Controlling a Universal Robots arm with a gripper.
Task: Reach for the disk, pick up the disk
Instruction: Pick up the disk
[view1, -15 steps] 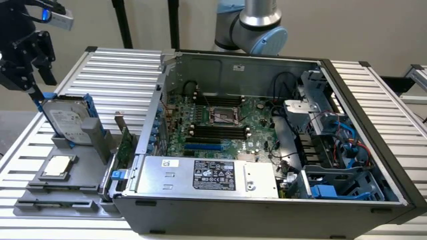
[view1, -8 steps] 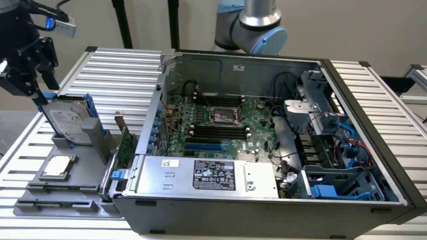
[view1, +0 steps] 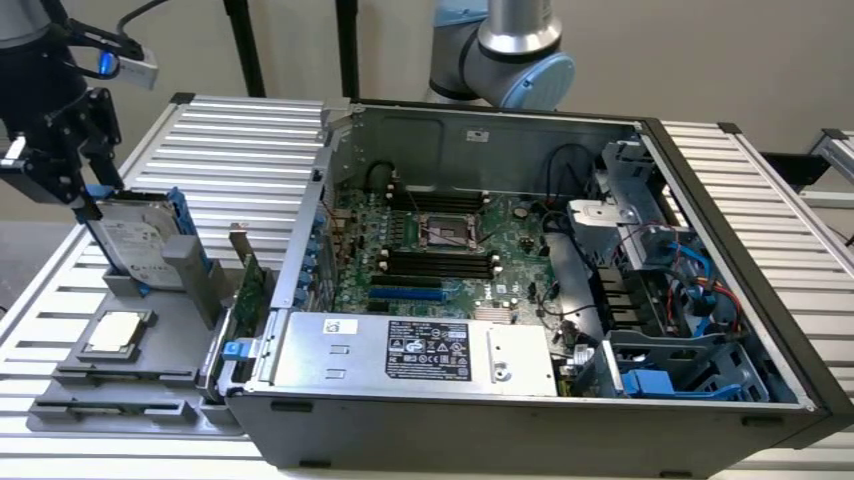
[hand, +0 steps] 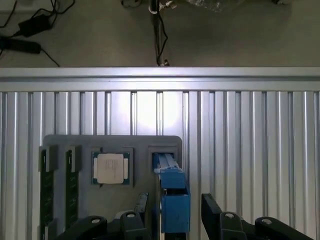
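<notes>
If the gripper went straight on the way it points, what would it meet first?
Likely the disk, standing on edge in the grey tray: the open gripper is lined up over its blue rail, though depth is unclear.

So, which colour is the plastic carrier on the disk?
Blue. The carrier on the disk shows best in the wrist view.

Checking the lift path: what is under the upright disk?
The disk stands in a slot of the grey tray; the slot's inside is covered.
</notes>
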